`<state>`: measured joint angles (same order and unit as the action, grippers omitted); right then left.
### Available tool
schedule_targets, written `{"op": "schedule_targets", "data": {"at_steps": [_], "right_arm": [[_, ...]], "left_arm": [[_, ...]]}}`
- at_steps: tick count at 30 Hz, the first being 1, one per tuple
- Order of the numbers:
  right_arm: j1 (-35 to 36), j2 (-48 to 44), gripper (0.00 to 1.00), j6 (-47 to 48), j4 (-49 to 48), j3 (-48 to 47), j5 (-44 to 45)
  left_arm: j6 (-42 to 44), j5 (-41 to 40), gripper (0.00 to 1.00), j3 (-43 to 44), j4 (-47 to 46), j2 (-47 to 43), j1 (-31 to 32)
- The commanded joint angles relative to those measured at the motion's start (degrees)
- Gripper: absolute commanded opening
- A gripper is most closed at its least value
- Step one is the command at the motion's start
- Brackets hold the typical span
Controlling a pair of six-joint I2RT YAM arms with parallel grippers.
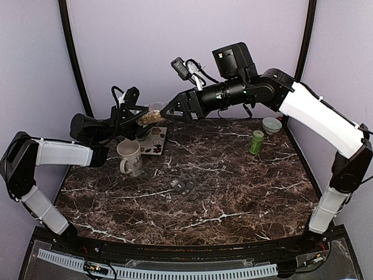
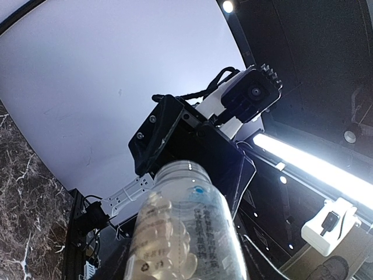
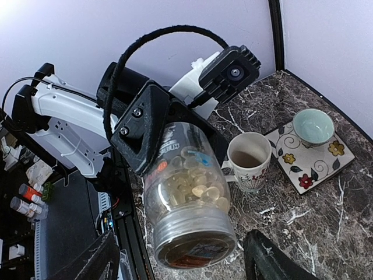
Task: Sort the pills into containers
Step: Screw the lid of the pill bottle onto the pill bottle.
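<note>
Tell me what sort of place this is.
Likely a robot lab test cell, not a home: a left arm and a right arm mounted at a marble-look table, a plain lilac backdrop all round, and staged props such as a mug and a jar.

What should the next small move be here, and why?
Probably close the right gripper on the end of the jar facing it. The left gripper holds the jar of pills in the air, and the right fingers sit open either side of that end, apparently its cap; the containers lie on the table.
</note>
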<state>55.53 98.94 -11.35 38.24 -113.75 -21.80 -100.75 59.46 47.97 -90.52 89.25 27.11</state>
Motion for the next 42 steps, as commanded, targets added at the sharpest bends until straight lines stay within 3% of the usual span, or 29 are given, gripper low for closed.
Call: {"op": "schedule_targets", "data": {"at_steps": [1,6,11,23,34,42], "right_arm": [[0.54,1.32,0.72,0.62,-0.05,-2.54,0.03],[0.55,1.93,0.66,0.63,0.24,-2.93,-0.3],[0.49,2.03,0.46,0.48,0.16,-3.1,-0.69],[0.01,4.15,0.27,-2.03,2.05,-5.97,-4.36],[-2.17,8.29,0.16,-19.34,1.29,-9.05,-13.13],[-2.27,8.99,0.13,-35.0,-3.42,-6.4,-16.41]], "left_arm": [[-0.99,1.05,0.0,1.84,-4.16,-0.23,-0.31],[-1.74,1.42,0.0,2.18,-5.03,0.17,-0.37],[-2.48,1.6,0.0,2.37,-6.08,0.66,-0.33],[-3.5,2.87,0.0,3.56,-7.55,1.51,-0.34],[0.11,5.21,0.0,5.1,-7.47,0.93,-0.01],[15.6,9.12,0.0,7.04,9.36,-2.77,1.81]]}}
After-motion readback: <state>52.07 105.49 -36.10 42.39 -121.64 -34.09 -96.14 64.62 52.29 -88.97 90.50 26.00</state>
